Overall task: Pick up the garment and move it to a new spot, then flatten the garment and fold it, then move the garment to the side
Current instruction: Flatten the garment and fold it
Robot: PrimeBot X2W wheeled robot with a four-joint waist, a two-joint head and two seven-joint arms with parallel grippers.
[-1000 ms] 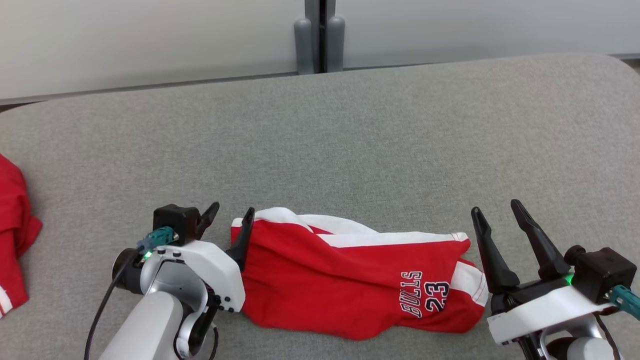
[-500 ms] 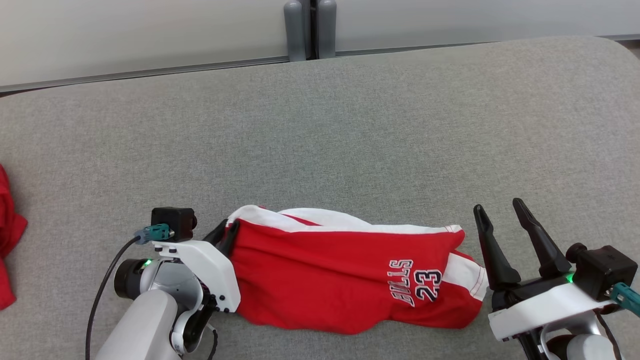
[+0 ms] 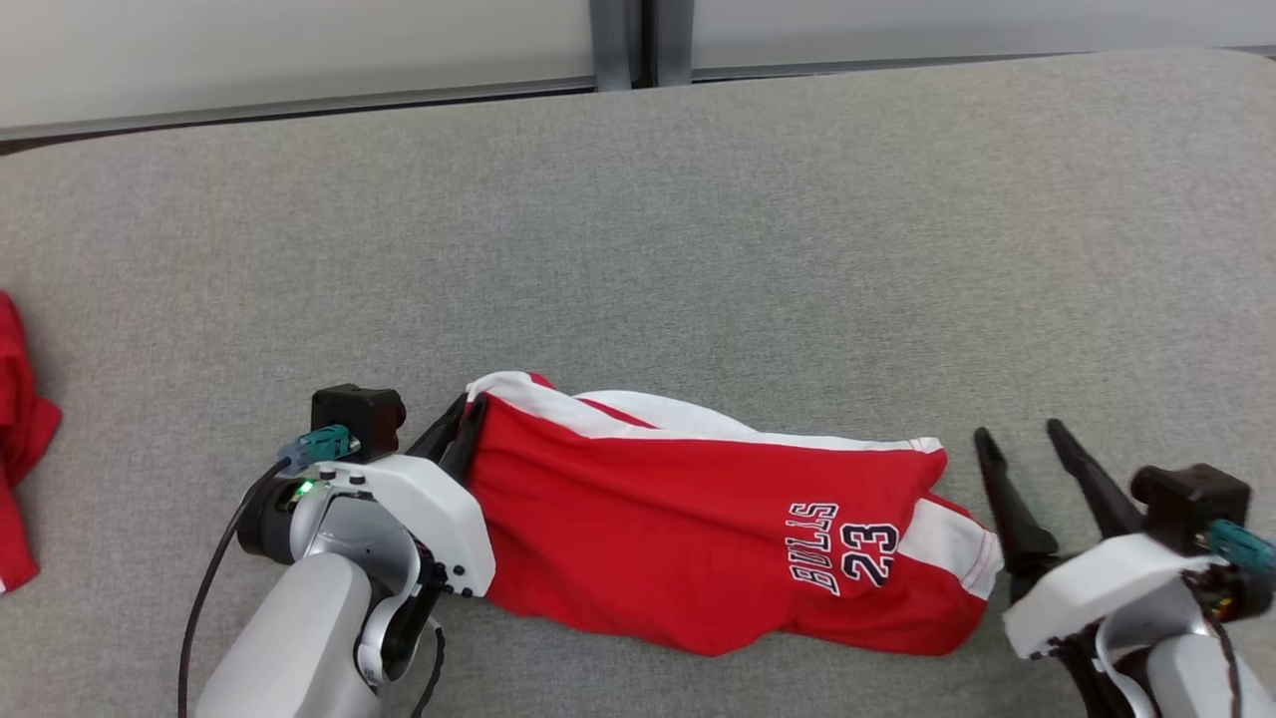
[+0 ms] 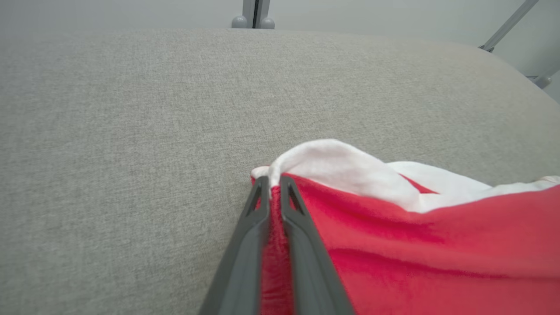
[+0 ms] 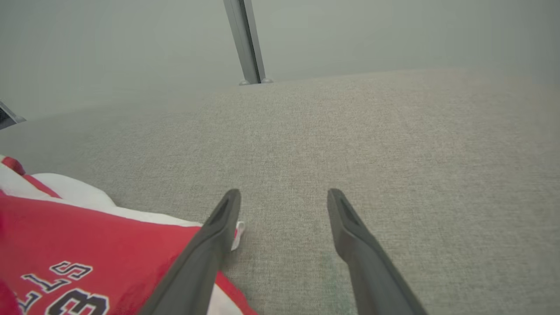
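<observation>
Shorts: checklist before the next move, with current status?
1. Left end effector shut on shorts corner: ok.
2. Both cloth layers in that grip: cannot tell.
3. Right end effector gripping: not ok, open beside the shorts' right edge.
4. Shorts flat: not ok, bunched and creased.
5. Other red cloth apart from shorts: ok.

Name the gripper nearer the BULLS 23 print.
Right. Right gripper is open beside the red shorts' end bearing the BULLS 23 print; left gripper is shut on the opposite corner.
</observation>
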